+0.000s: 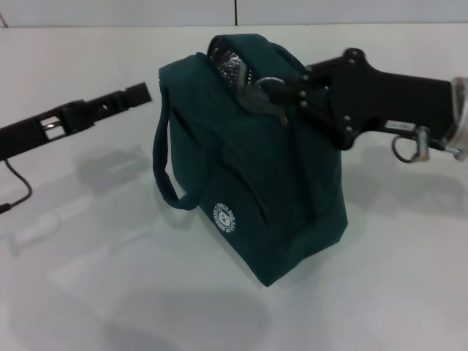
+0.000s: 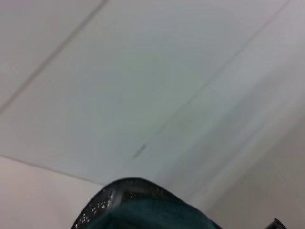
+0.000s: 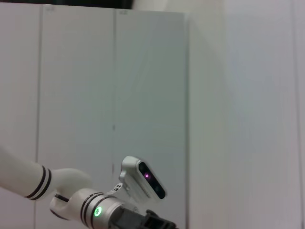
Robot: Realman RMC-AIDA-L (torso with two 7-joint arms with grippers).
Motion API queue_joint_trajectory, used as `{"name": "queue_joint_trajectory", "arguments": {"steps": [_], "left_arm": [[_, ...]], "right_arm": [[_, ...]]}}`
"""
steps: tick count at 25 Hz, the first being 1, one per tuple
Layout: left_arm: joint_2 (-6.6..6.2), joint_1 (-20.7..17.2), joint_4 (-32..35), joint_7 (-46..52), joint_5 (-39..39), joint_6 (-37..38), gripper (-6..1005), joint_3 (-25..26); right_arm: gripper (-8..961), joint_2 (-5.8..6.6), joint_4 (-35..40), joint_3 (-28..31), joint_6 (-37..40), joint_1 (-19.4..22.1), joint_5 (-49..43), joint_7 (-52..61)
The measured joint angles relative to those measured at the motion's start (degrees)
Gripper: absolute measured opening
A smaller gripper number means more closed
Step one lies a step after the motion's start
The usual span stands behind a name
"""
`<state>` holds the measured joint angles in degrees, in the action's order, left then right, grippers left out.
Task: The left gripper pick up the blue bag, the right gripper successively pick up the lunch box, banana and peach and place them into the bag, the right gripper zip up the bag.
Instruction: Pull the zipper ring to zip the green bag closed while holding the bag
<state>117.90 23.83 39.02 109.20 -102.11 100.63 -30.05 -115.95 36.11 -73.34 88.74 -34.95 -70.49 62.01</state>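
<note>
The blue bag [image 1: 256, 183] stands tilted on the white table [image 1: 110, 292], its carry strap [image 1: 162, 164] hanging on its left side. Its zipper [image 1: 232, 67] shows along the top. My right gripper [image 1: 269, 93] is at the top of the bag, shut on the zipper pull. My left gripper [image 1: 137, 93] hovers to the left of the bag, apart from it and pointing at it. The bag's top edge also shows in the left wrist view [image 2: 143, 210]. The lunch box, banana and peach are out of view.
A thin black cable [image 1: 20, 191] hangs from the left arm over the table's left side. The wall meets the table just behind the bag. The right wrist view shows white wall panels and the left arm's wrist camera [image 3: 143, 179].
</note>
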Motion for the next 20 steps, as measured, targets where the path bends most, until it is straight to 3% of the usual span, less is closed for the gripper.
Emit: {"name": "queue_joint_trajectory", "arguments": {"steps": [10,20], "left_arm": [[-0.91,-2.1,0.4,-0.6,0.2,0.0,701,5.5],[-1.62,-3.5,0.5,-0.8,0.3,-0.8,700,5.9]], "right_arm": [[16,-0.23,0.2,-7.6,-6.2,-7.5,4.0,-0.8],[16,-0.23,-0.4,-20.4,-13.0,-8.6,13.5,-4.8]]}}
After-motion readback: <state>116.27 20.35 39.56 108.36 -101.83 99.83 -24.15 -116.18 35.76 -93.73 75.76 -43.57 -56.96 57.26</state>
